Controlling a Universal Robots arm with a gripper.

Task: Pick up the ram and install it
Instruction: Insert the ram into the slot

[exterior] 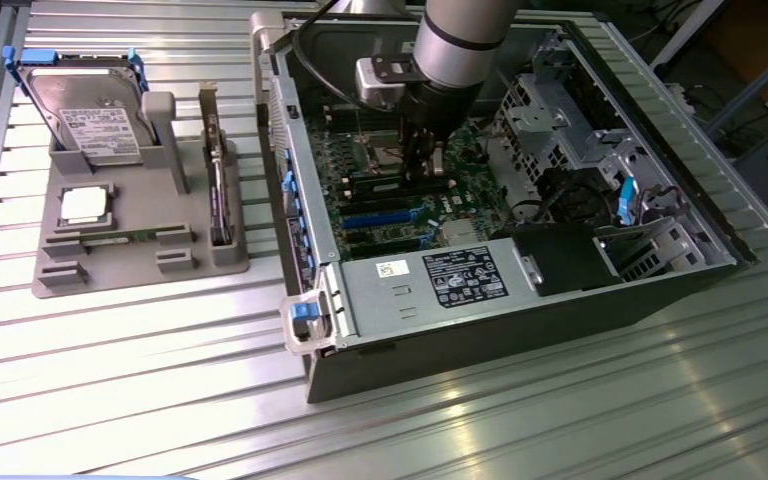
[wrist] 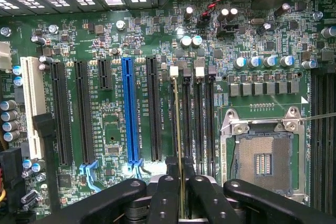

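The arm is down inside the open computer case (exterior: 491, 300), its gripper (exterior: 423, 160) low over the motherboard (exterior: 404, 205), near the middle of the board. In the wrist view the gripper (wrist: 181, 192) has its black fingers (wrist: 164, 198) drawn together on the ram (wrist: 179, 129), seen edge-on as a thin pale line standing upright between them. That line runs along the memory slots (wrist: 197, 114), just beside the empty processor socket (wrist: 262, 158), and reaches the white latch (wrist: 174, 72) at the slots' far end. Whether the stick is pressed fully home, or merely resting in the slot, cannot be made out; its chips and label are hidden by the edge-on angle. In the exterior view the ram itself is lost behind the gripper and the dark board.

The blue expansion slot (wrist: 129, 111) and its black neighbours sit beside the memory slots, apart from the gripper. The arm's upper part is cut off at the exterior view's top edge.

Out on the bench (exterior: 117, 360), toward its edge on the exterior view's left, stands the grey parts holder (exterior: 131, 250). It carries the hard drive (exterior: 84, 115) with its blue-edged bracket, standing tilted, and the square processor chip (exterior: 84, 205) lying flat. Another thin board (exterior: 217, 190) stands on edge in the holder's slot nearest the case; too dark to identify.
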